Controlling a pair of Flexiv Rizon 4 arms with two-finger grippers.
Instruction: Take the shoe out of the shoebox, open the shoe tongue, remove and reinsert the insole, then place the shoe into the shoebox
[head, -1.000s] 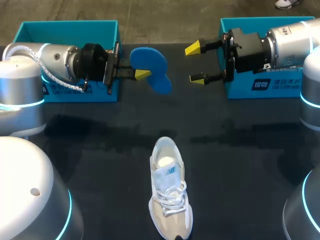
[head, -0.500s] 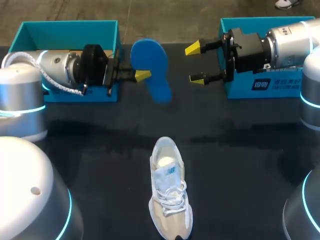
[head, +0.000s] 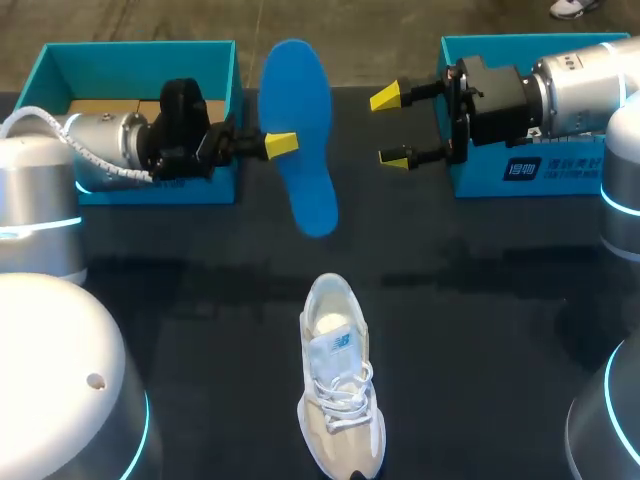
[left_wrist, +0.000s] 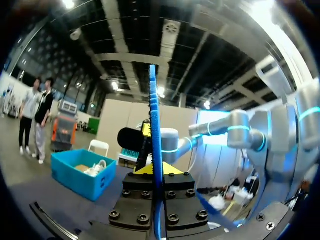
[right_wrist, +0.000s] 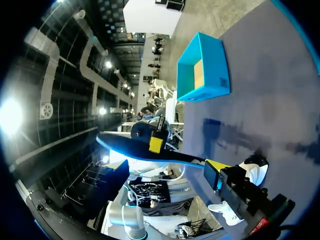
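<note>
Left fingers (head: 283, 145) pinch the insole (head: 300, 130) mid-edge; right fingers (head: 386, 97) gape beside it, apart.

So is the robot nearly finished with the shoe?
About halfway. Done: the shoe lies on the table, insole out. In hand: the left gripper grips the blue insole in the air; the right gripper is open nearby. Left: insole back in, shoe into a box.

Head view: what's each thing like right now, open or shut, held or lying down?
insole: out of the shoe, held in the air.
left pincer: shut on the insole.
right pincer: open, empty.
shoe: upright on the table, outside both boxes.
left shoebox: open, no lid.
right shoebox: open, no lid.
</note>
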